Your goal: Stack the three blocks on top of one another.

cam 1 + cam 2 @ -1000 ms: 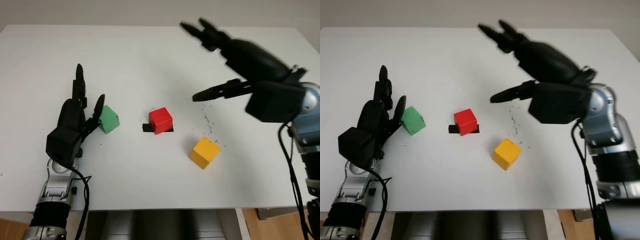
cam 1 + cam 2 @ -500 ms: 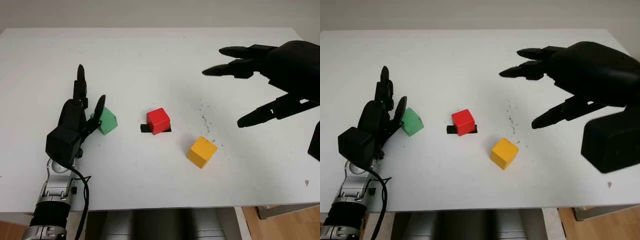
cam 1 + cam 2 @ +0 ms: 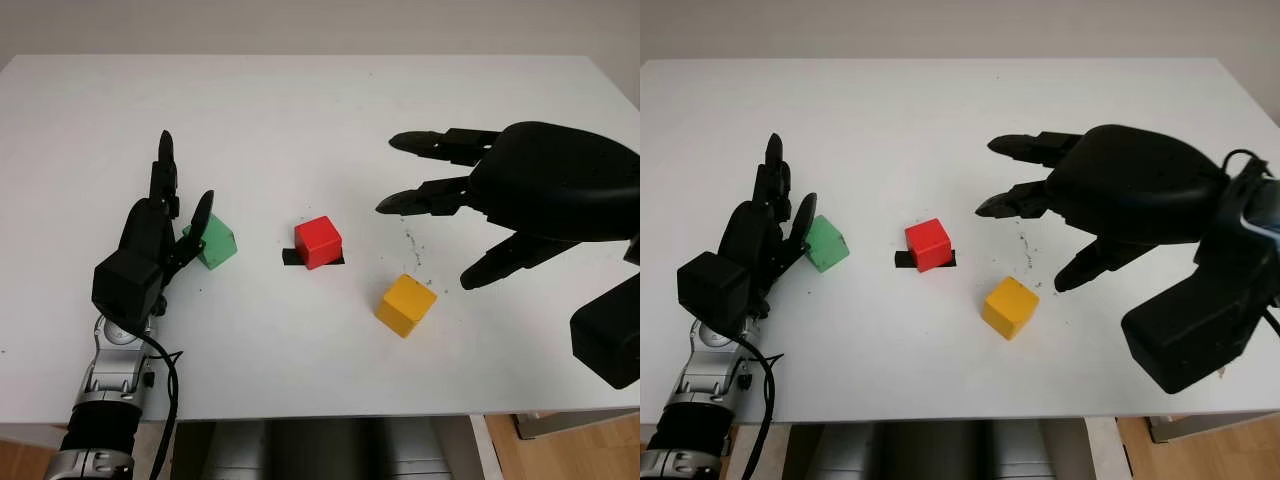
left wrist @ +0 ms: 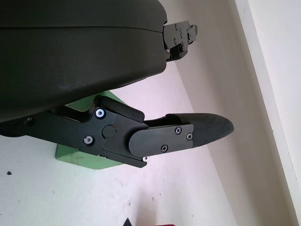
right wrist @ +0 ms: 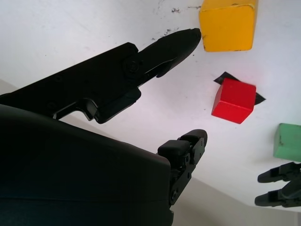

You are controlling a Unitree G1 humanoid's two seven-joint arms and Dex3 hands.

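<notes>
Three blocks lie apart on the white table (image 3: 300, 110): a green block (image 3: 213, 243) at the left, a red block (image 3: 318, 241) in the middle on a black tape mark (image 3: 291, 258), and a yellow block (image 3: 406, 304) nearer the front right. My left hand (image 3: 178, 205) is open right beside the green block (image 4: 82, 157), on its left, its thumb close against the block without clasping it. My right hand (image 3: 428, 212) hovers open above the table, right of the red block (image 5: 233, 100) and just beyond the yellow block (image 5: 229, 26).
Small dark specks (image 3: 412, 243) mark the table right of the red block, just beyond the yellow block. The table's front edge (image 3: 330, 415) runs close to my arms.
My right hand swung in from the far right and came down toward the yellow and red blocks. The left hand and all three blocks stayed put.
</notes>
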